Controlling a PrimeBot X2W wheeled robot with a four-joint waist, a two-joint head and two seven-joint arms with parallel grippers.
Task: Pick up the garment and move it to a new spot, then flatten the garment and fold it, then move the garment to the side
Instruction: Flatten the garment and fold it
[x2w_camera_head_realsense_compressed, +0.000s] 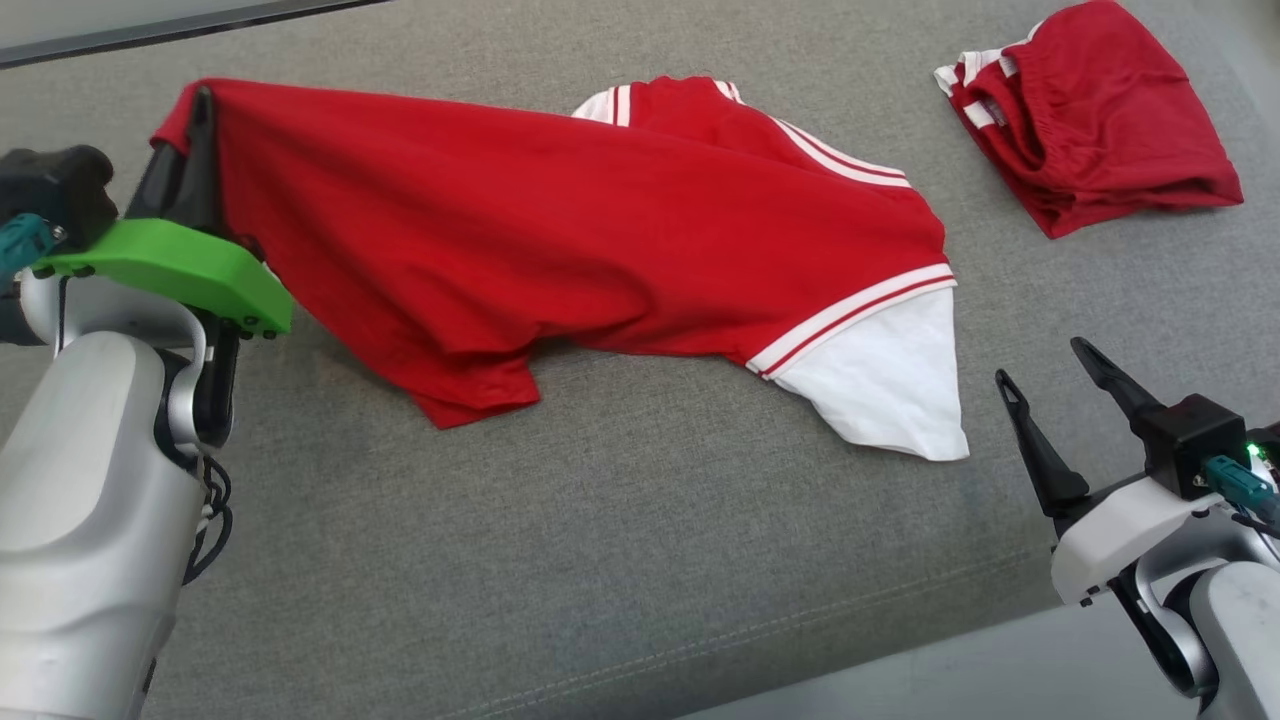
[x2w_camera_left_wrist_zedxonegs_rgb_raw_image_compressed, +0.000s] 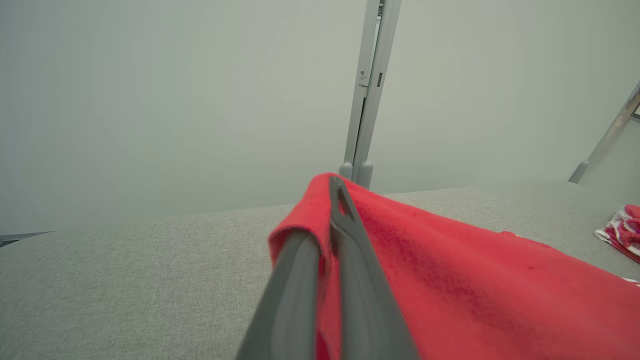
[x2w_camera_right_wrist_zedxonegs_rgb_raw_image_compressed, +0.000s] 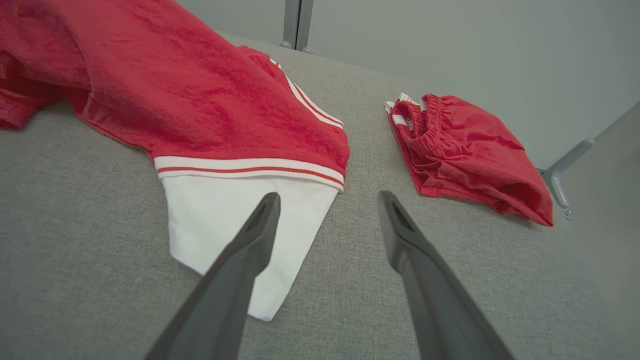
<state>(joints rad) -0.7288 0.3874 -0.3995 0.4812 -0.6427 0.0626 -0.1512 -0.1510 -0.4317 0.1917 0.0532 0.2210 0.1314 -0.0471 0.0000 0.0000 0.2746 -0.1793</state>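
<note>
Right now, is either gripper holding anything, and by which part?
The left gripper is shut on the red shirt with white sleeves, pinching a raised fold of red cloth at its left end. The right gripper is open, holding nothing.

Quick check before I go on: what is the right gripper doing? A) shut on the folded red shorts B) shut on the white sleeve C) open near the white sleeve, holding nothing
C: the right gripper has its fingers wide apart with nothing between them, just short of the white sleeve.
</note>
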